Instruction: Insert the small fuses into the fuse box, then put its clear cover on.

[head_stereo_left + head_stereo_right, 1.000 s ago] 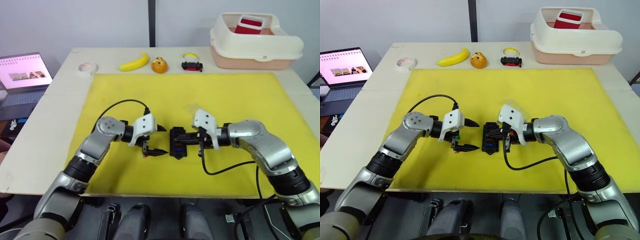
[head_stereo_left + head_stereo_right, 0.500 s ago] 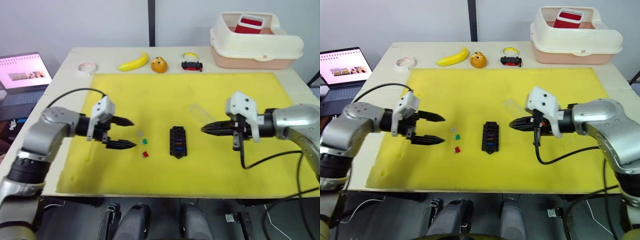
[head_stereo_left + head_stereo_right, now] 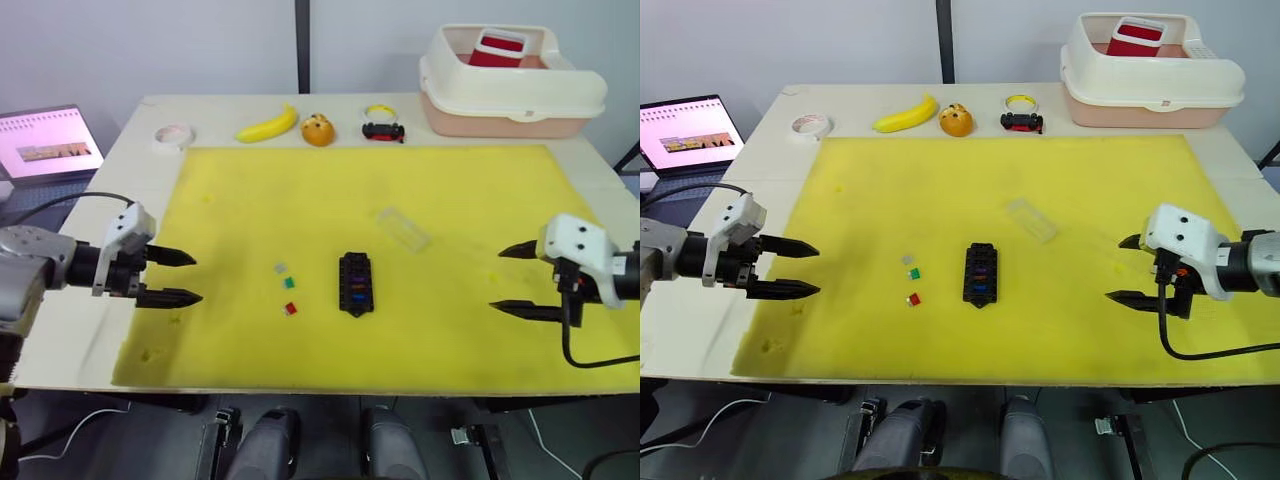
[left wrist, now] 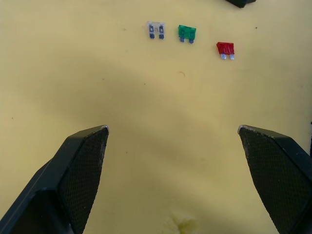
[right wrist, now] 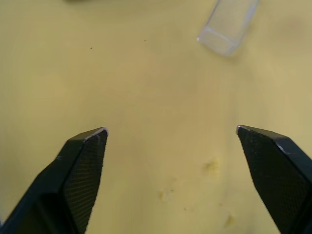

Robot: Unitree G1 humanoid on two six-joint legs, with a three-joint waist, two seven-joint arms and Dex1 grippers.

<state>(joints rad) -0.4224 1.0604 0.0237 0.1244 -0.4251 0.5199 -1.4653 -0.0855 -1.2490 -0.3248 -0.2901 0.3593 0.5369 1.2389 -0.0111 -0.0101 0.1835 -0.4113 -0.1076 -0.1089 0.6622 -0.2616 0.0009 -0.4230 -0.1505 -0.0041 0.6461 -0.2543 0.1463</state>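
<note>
Yellow mat on the tabletop (image 3: 120,160) is bearing three tiny loose plastic fuses (image 3: 288,283) centre-frame, nearer the wide-open left hand (image 3: 172,277) than the wide-open right hand (image 3: 522,280).

Ahead of the left gripper (image 3: 180,277), whose black fingers (image 4: 83,165) are cross-hatched, lie grey (image 4: 156,30), green (image 4: 186,32) and red (image 4: 225,48) fuses on the yellow mat (image 3: 300,190). The fuse box (image 3: 355,284) is black.

The fuse box (image 3: 355,284) lies flat mid-mat, black, with blue, purple and orange fuses seated in its slots; just left of it sit three loose fuses, grey (image 3: 281,268), green (image 3: 290,283) and red (image 3: 291,308); the clear cover (image 3: 403,228) lies flat beyond the box, to its right.
</note>
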